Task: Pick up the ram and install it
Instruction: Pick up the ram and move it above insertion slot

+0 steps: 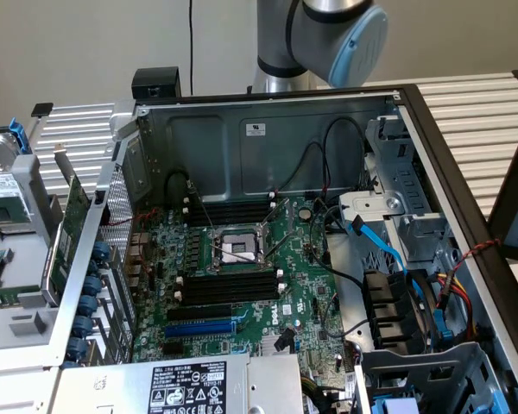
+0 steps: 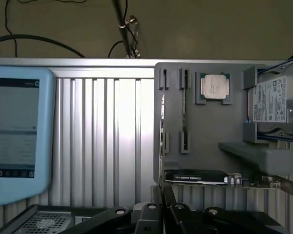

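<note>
Ram (image 2: 184,105) edge-on in grey slotted tray (image 2: 210,126) on ribbed metal tabletop (image 2: 107,136); claw (image 2: 162,192) closed on another ram stick

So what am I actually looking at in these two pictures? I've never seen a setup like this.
One picture comes from a camera standing off to the side. It shows an open computer case with its green motherboard facing up, and the grey and blue robot arm behind it. The other comes from a camera on the arm's wrist, looking past its black gripper, whose fingers look closed on a thin ram stick. That view looks at a grey parts holder on a ribbed metal table. In the holder sit a processor chip, a hard drive and another thin stick standing on edge, likely ram too. A light blue screen is in that view too.
</note>
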You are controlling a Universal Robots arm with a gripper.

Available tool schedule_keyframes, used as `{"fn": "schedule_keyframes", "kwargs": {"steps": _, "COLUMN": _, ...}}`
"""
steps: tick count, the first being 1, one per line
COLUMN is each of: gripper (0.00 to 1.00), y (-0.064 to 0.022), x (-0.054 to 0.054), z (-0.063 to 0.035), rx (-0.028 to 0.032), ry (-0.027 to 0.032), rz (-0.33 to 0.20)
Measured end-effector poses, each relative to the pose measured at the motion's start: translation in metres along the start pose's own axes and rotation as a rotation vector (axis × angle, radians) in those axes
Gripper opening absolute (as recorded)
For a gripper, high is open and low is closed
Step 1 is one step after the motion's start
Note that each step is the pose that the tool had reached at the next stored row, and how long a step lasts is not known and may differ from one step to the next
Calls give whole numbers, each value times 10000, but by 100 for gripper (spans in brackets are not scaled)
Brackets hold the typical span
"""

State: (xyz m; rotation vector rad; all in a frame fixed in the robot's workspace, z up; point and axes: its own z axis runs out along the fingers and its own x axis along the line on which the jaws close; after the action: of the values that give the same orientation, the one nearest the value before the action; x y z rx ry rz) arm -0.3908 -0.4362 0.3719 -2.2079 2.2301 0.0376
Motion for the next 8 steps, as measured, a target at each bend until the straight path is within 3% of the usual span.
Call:
{"fn": "schedule_keyframes", "kwargs": {"steps": 4, "gripper": 13, "y": -133, "x": -2, "z": -112, "rx": -1, "ry": -10, "rz": -2}}
{"fn": "schedule_keyframes", "kwargs": {"steps": 8, "gripper": 13, "y": -240, "x": 4, "z": -243, "rx": 0, "ry": -73, "rz": -15}}
